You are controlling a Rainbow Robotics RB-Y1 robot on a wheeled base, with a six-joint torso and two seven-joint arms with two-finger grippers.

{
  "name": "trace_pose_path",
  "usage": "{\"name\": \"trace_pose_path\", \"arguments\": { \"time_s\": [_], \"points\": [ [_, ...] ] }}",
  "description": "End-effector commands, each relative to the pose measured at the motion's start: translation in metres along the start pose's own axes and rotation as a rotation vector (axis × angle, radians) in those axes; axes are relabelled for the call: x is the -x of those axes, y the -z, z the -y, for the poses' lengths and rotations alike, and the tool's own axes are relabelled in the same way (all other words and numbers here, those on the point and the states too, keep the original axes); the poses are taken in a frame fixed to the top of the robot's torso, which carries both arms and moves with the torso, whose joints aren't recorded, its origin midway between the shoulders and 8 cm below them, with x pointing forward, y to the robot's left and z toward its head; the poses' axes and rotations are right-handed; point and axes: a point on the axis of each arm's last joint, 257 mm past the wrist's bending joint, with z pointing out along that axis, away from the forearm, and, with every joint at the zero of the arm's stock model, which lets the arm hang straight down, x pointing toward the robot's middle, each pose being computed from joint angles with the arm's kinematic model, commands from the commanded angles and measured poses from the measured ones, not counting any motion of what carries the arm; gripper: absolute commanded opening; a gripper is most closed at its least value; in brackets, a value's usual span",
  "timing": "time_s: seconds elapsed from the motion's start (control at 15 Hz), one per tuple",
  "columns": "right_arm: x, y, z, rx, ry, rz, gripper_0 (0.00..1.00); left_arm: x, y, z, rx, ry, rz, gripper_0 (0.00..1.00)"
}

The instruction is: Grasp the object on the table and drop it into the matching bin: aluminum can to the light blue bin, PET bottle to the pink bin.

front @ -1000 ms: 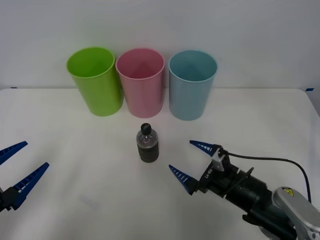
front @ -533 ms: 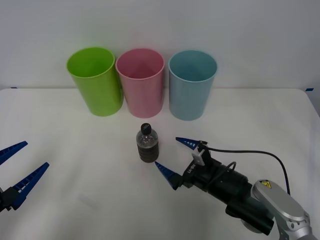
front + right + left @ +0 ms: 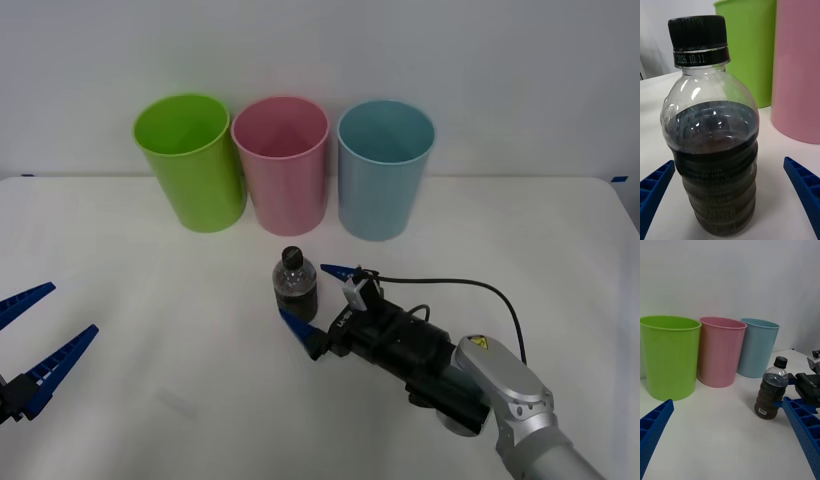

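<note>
Right gripper (image 3: 315, 297) spread wide around upright PET bottle (image 3: 296, 286), contact unclear; left gripper (image 3: 32, 335) parked, spread.

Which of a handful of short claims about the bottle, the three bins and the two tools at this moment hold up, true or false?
1. The PET bottle stands upright on the table. True.
2. The right tool is shut on the bottle. False: its blue fingers are spread on either side of it, with gaps showing.
3. The pink bin stands between the lime green bin and the light blue bin. True.
4. The bottle's cap is off. False: the black cap is screwed on.
5. The left tool is open, far from the bottle. True.
</note>
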Motion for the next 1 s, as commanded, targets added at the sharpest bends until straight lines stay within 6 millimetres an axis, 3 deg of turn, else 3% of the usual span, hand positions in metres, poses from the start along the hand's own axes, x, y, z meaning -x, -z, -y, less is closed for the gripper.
{"name": "trace_pose_path", "arguments": {
  "time_s": [0.07,0.4,0.8,0.87,0.93,1.0],
  "points": [
    [0.0,-0.015,-0.005,0.002,0.01,-0.014,1.0,0.0,0.0,0.0,0.0,0.0,0.0,1.0],
    [0.004,-0.027,-0.011,-0.007,0.017,-0.017,1.0,0.0,0.0,0.0,0.0,0.0,0.0,1.0],
    [0.004,-0.028,-0.012,-0.008,0.025,-0.02,1.0,0.0,0.0,0.0,0.0,0.0,0.0,1.0],
    [0.004,-0.028,-0.012,-0.008,0.023,-0.02,0.28,0.0,0.0,0.0,0.0,0.0,0.0,1.0],
    [0.004,-0.028,-0.011,-0.009,0.022,-0.02,0.0,0.0,0.0,0.0,0.0,0.0,0.0,1.0],
    [0.004,-0.027,-0.011,-0.01,0.025,-0.021,0.0,0.0,0.0,0.0,0.0,0.0,0.0,1.0]
  ]
}}
